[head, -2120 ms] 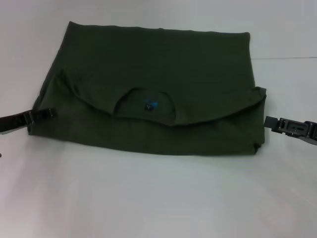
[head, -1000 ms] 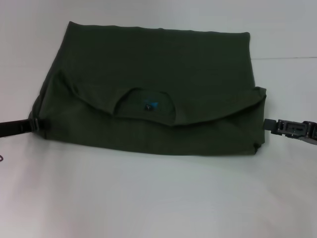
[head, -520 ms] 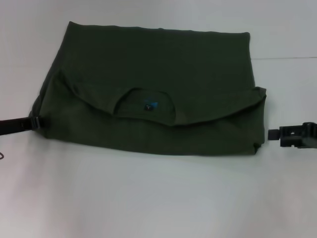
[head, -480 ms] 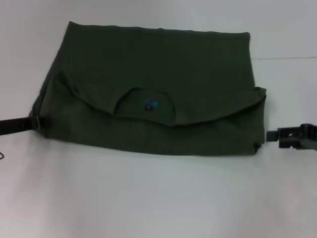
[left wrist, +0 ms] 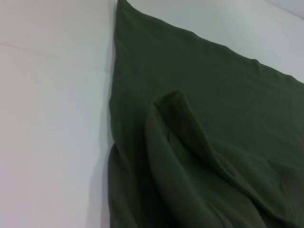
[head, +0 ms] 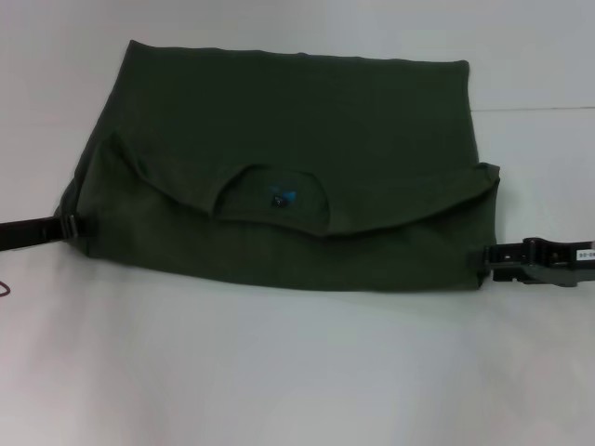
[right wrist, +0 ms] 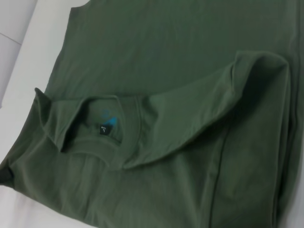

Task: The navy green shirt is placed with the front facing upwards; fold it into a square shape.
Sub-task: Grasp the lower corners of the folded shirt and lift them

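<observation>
You've got the navy green shirt (head: pixel 288 167) flat mid-table (head: pixel 279 372), folded once, collar up. Left gripper (head: pixel 67 226) at its left edge, right gripper (head: pixel 491 260) at near-right corner; left jaws closed, can't tell the right's jaw state.

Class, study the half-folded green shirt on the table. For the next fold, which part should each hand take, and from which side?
Probably the two near corners of the navy green shirt, each approached slanting down from its own side. The layers stack into graspable edges there, and the left hand and right hand sit at those edges.

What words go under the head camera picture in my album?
Folded green shirt on a white table, one robot hand at each side edge.
</observation>
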